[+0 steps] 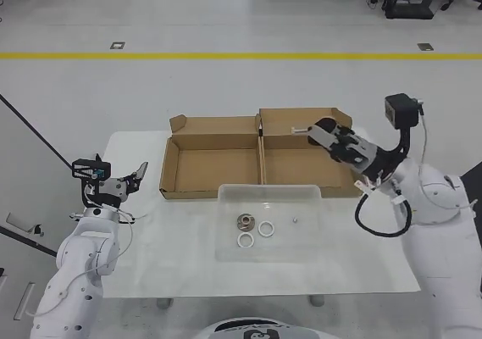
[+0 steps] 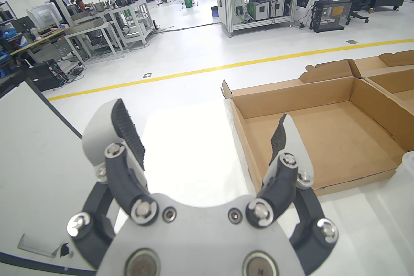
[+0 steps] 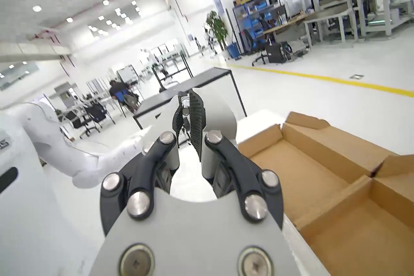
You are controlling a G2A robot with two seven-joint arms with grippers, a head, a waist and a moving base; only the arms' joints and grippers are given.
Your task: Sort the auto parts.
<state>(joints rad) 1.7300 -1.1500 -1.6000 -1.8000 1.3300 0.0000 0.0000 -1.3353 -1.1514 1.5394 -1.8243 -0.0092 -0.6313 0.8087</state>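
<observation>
Here, small metal part (image 3: pixel 185 106) pinched between right jaws, over cardboard box (image 1: pixel 296 167)

White arms (image 1: pixel 84 263), silver black-linked end effectors (image 2: pixel 201 110) (image 3: pixel 188 96)

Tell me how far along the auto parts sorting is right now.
Early. Done: nothing visibly sorted; the left cardboard box looks empty. In hand: the right gripper is shut on a small metal part over the right cardboard box. Left to do: a dark gear-like part, two white rings and a tiny piece lie in the clear tray. The left gripper is open and empty.
</observation>
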